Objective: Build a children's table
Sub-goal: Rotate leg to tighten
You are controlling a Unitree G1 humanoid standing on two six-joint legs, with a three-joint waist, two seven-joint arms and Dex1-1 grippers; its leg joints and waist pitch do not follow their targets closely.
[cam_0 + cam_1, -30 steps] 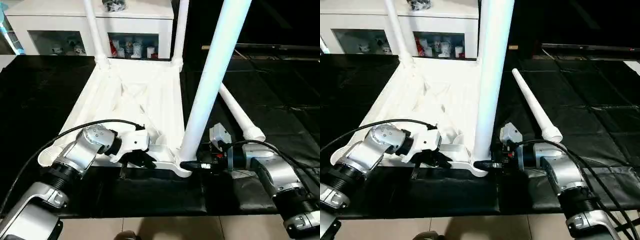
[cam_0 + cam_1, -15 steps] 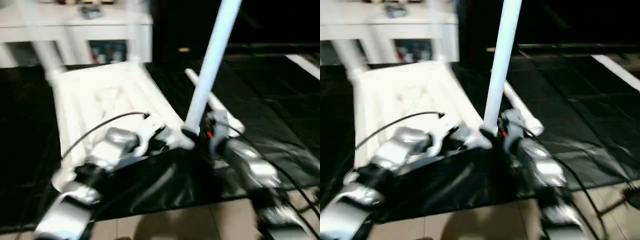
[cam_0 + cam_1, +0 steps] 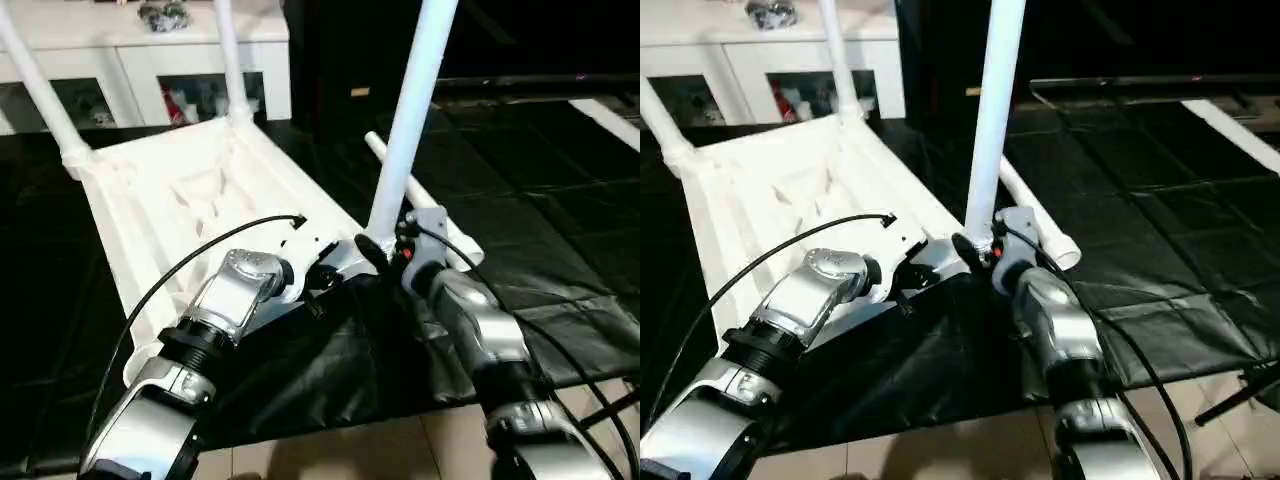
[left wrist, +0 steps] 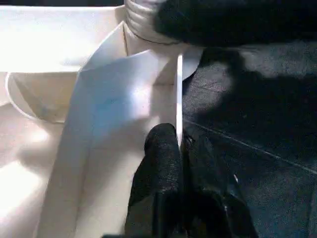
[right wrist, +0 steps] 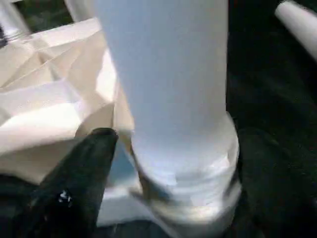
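The children's table lies upside down on the black mat, its white ribbed tabletop [image 3: 190, 190] facing up. Two legs stand in the far corner sockets [image 3: 40, 90] [image 3: 228, 50], and a third leg [image 3: 410, 110] stands in the near right socket. Another leg [image 3: 1035, 210] lies on the mat just right of it. My left gripper [image 4: 177, 136] is shut on the tabletop's thin near rim, next to that socket. My right gripper [image 5: 181, 144] straddles the base of the near leg, open. One finger [image 5: 84, 168] stands a little off the tube.
A white glass-door cabinet [image 3: 150, 50] stands behind the tabletop. The black mat [image 3: 560, 200] stretches to the right, with a light floor strip [image 3: 350, 450] along its near edge. A black cable [image 3: 200, 250] loops over my left forearm.
The camera has swung, so the whole scene sits differently in the picture. Both grippers remain at the near right corner, the left on the rim and the right at the leg's base.
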